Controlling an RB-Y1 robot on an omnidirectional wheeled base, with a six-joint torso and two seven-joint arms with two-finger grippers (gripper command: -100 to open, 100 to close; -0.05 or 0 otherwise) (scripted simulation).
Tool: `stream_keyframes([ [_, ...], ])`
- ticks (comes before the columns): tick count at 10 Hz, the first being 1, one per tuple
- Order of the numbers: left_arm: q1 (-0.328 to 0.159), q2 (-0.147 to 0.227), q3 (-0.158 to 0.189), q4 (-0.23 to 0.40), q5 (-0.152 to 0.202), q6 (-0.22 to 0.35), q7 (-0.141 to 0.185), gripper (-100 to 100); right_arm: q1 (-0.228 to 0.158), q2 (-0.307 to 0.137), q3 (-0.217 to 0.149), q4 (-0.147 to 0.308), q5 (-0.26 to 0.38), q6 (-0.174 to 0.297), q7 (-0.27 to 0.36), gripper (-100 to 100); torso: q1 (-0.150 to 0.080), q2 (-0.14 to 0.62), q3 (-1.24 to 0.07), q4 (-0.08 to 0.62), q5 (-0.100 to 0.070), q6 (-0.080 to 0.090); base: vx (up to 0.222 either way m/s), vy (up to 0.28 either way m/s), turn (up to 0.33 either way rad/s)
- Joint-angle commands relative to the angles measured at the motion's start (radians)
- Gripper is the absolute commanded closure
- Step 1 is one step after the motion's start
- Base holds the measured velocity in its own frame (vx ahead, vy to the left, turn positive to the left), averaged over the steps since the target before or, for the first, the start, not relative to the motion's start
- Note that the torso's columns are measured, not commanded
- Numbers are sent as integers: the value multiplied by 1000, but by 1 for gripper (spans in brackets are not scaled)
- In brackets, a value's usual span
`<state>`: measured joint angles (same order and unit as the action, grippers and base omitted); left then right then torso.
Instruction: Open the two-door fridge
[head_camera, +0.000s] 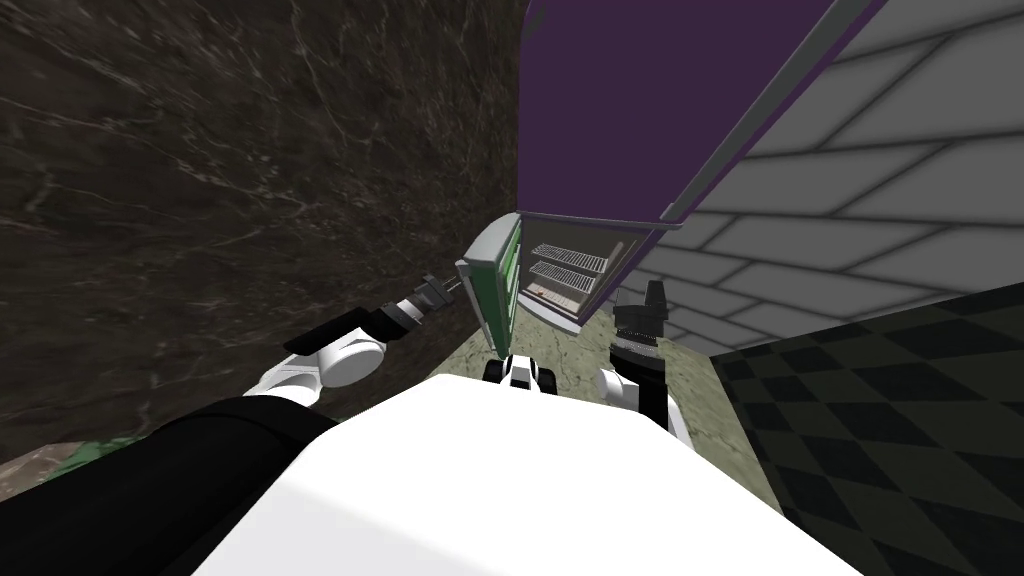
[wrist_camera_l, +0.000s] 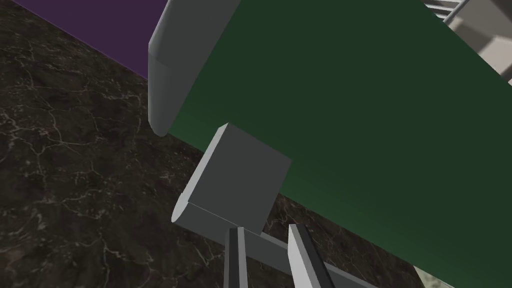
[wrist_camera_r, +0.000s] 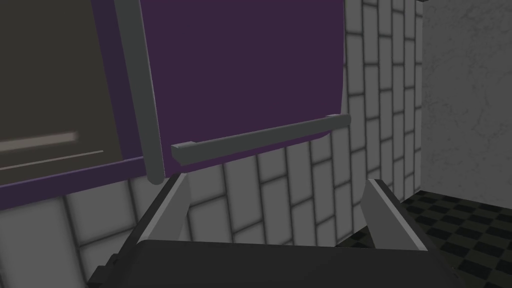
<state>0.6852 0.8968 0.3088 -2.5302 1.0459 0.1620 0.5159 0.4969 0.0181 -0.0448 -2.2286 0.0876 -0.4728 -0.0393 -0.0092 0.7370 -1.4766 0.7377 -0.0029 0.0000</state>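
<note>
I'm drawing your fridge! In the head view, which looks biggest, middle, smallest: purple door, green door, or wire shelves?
1. purple door, by far.
2. green door.
3. wire shelves, only a little smaller-looking; they sit farther back, so this step is unsure.

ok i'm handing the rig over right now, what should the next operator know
Left gripper: open at the grey handle of the green door, which stands swung open; shelves show inside.
Right gripper: open, holding nothing, facing the purple door and its bar handle.
Done: one door open.
Left: the purple door looks unopened, though I can't be sure. Check it, then probably pull it with the right gripper.
</note>
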Motion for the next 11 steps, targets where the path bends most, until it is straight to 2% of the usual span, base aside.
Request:
stream_keyframes([
  [1,-9,-10,-13,49,-17,-10,-12,-100,0,0,0,0,0,0,0,0,4,0,0,0,1,0,-2,25,-34],
  [4,-19,-1,-38,54,-20,-23,-22,-100,0,0,0,0,0,0,0,0,16,1,1,0,5,0,-9,145,-87],
  [5,-12,15,-40,21,-5,-24,-18,-100,0,0,0,0,0,0,0,0,13,1,1,0,4,0,-12,151,-117],
  [7,-8,22,-40,-15,1,-25,-15,-100,0,0,0,0,0,0,0,0,5,1,0,0,2,0,-2,80,-32],
  [9,-4,27,-23,-11,12,-22,-6,-100,0,0,0,0,0,0,0,0,5,1,0,0,2,0,5,1,36],
  [10,-4,28,-28,-7,9,-27,-10,-100,0,0,0,0,0,0,0,0,5,0,0,0,2,0,1,-14,32],
  [11,9,66,21,-17,49,-30,8,-100,0,0,0,0,0,0,0,0,8,1,1,0,3,0,13,-13,99],
])
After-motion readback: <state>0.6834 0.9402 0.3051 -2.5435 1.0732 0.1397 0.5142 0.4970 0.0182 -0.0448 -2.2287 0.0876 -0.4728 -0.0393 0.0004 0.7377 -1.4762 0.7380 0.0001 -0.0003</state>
